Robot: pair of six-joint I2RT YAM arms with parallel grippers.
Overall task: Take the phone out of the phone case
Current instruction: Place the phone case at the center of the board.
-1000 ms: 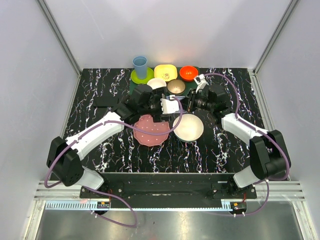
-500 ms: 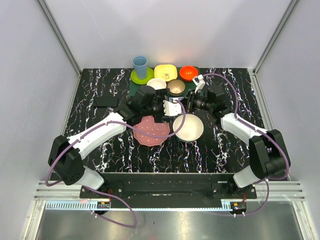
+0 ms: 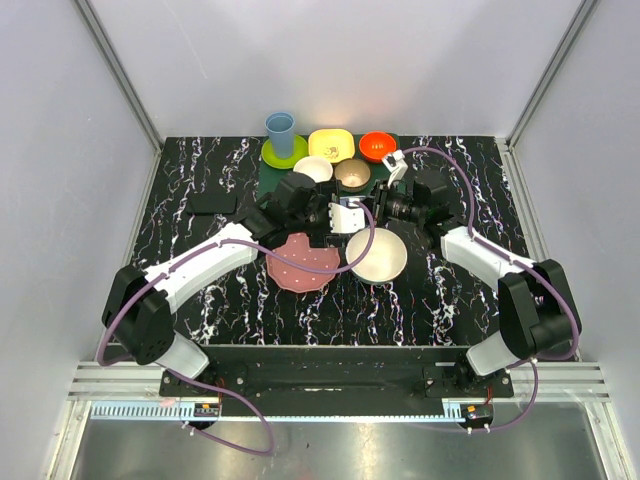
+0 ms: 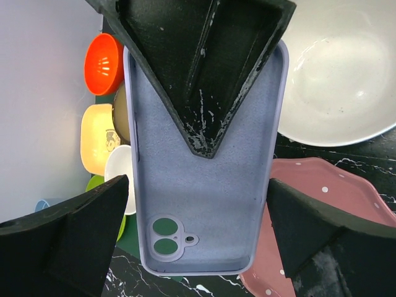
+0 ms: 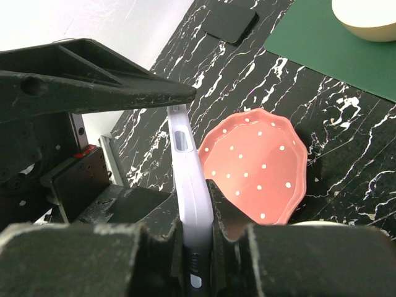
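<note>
The lavender phone case (image 3: 347,216) is held in the air over the mid-table, edge-on in the right wrist view (image 5: 189,179). My right gripper (image 5: 198,232) is shut on one end of it. The left wrist view shows the case's inside (image 4: 204,185), empty, with camera cut-outs. My left gripper (image 4: 198,241) is open, its fingers standing on both sides of the case's free end, a little apart from it. The black phone (image 3: 213,203) lies flat on the table at far left, out of the case; it also shows in the right wrist view (image 5: 230,22).
A pink dotted plate (image 3: 300,262) and a white bowl (image 3: 377,256) lie under the grippers. At the back stand a blue cup (image 3: 280,130) on a green plate, a yellow dish (image 3: 331,145), an orange bowl (image 3: 377,146) and small bowls on a green mat (image 5: 334,49).
My left gripper has moved a little right and down, closing in on the case. My right gripper has kept hold of the case and barely shifted.
</note>
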